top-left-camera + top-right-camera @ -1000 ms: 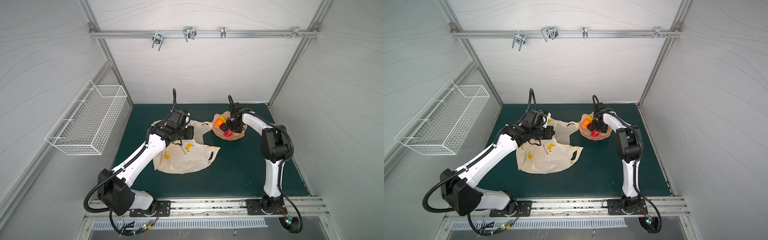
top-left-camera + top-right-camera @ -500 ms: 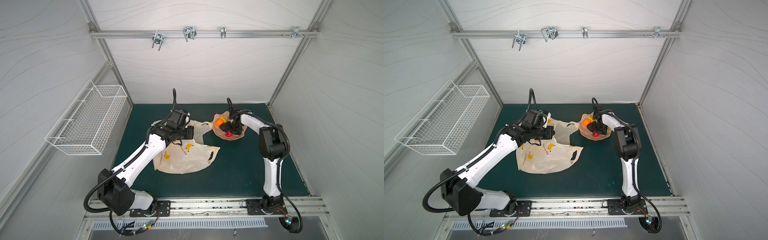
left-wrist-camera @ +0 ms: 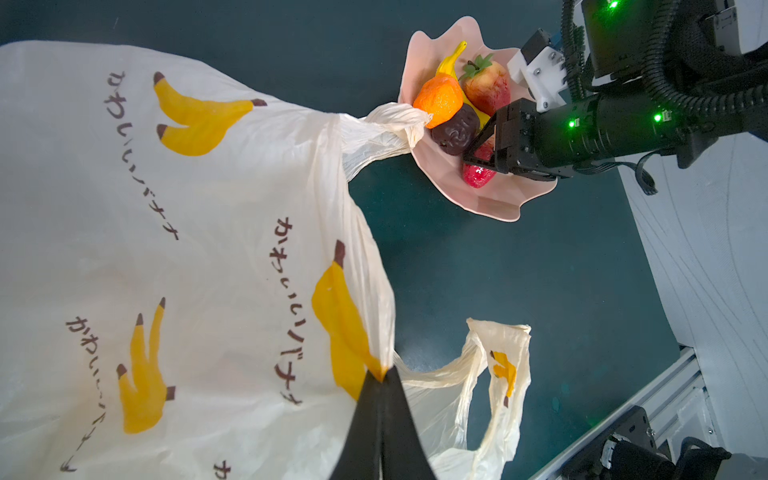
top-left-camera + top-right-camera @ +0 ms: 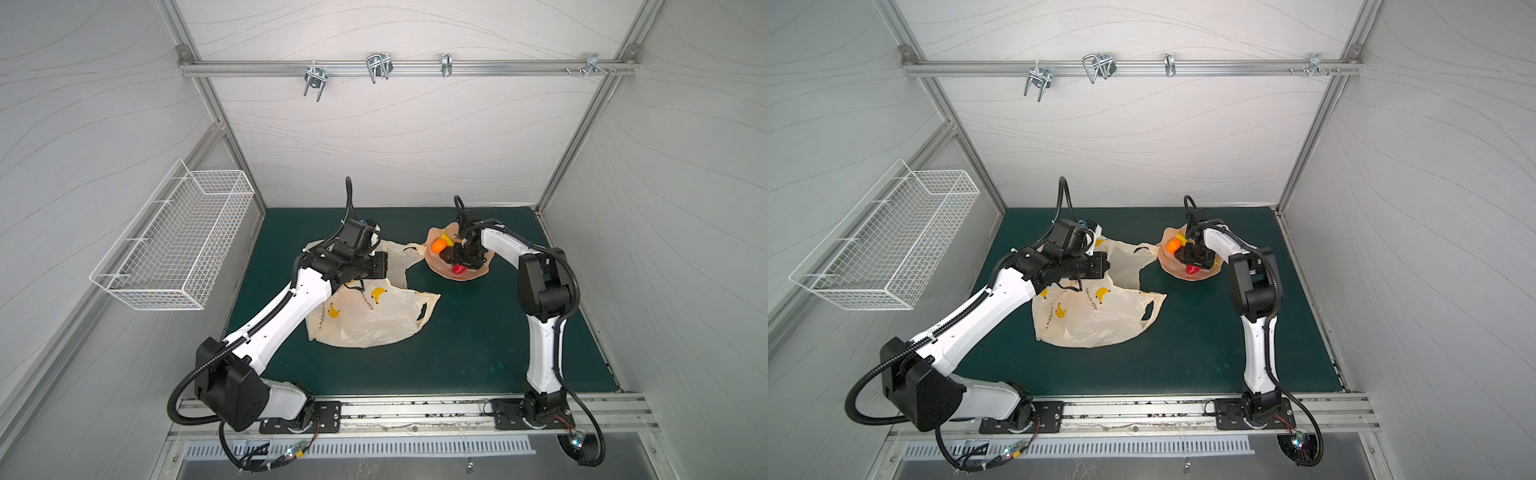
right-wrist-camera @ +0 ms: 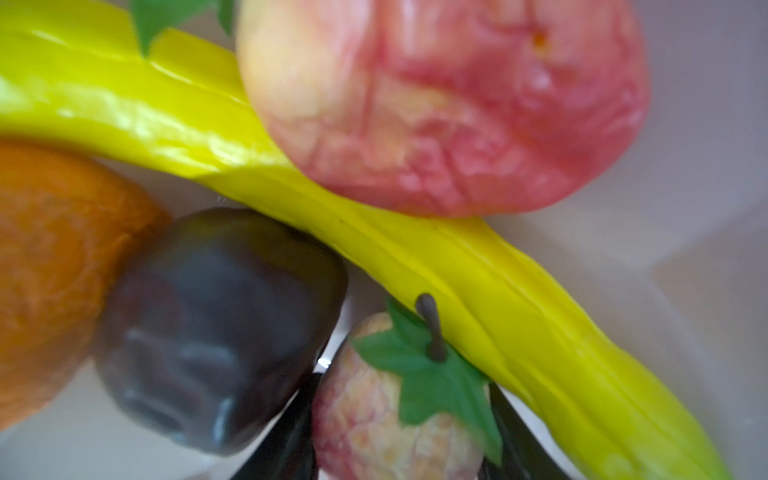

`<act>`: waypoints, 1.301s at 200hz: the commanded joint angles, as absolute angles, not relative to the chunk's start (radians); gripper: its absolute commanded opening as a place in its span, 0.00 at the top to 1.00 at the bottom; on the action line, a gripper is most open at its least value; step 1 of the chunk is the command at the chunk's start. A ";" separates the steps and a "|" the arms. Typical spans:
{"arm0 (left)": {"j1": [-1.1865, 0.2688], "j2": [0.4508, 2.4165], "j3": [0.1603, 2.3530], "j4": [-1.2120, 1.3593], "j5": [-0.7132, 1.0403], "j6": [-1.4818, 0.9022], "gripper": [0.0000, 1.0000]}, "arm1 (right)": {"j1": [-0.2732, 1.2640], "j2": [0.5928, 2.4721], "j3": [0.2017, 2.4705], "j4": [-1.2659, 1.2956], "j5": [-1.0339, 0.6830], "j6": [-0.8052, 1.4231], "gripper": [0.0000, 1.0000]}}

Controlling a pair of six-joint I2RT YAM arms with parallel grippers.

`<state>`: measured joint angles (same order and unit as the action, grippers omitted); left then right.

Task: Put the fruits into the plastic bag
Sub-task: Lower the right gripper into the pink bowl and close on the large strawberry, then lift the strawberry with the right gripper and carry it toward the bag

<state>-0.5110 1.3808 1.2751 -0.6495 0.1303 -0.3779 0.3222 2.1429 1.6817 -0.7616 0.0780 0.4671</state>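
The cream plastic bag (image 4: 365,316) (image 4: 1096,316) printed with bananas lies on the green mat. My left gripper (image 3: 380,374) is shut on the bag's edge and holds it raised. The fruits sit in a pale pink dish (image 4: 465,276) (image 3: 490,203): an orange (image 3: 440,99), a yellow banana (image 5: 457,257), a dark brown piece (image 5: 216,324) and a pale red strawberry (image 3: 488,89). My right gripper (image 5: 405,382) (image 3: 478,153) reaches into the dish. Its fingers press both sides of a second red strawberry (image 5: 386,415) (image 4: 458,269).
One twisted bag handle (image 3: 390,124) rests against the dish rim; the other handle loop (image 3: 498,374) lies on the mat. A white wire basket (image 4: 174,245) hangs on the left wall. A rail with metal hooks (image 4: 374,68) crosses the back wall.
My right gripper has shifted slightly within the dish and its jaws have narrowed onto the strawberry. The left arm and the bag have not moved.
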 commanded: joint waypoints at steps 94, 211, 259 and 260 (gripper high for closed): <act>-0.513 1.371 1.286 -0.637 0.125 -0.370 1.00 | 0.318 1.896 1.652 -0.804 0.071 0.486 0.56; -0.513 1.378 1.293 -0.636 0.133 -0.370 1.00 | 0.308 1.799 1.653 -0.734 -0.063 0.524 0.57; -0.514 1.379 1.293 -0.635 0.135 -0.370 1.00 | 0.281 1.678 1.470 -0.524 -0.279 0.611 0.57; -0.514 1.379 1.293 -0.635 0.135 -0.370 1.00 | 0.280 1.675 1.468 -0.520 -0.282 0.613 0.57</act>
<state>-0.5110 1.3808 1.2751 -0.6487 0.1314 -0.3779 0.2939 1.7515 1.5322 -0.6430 -0.1493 0.5556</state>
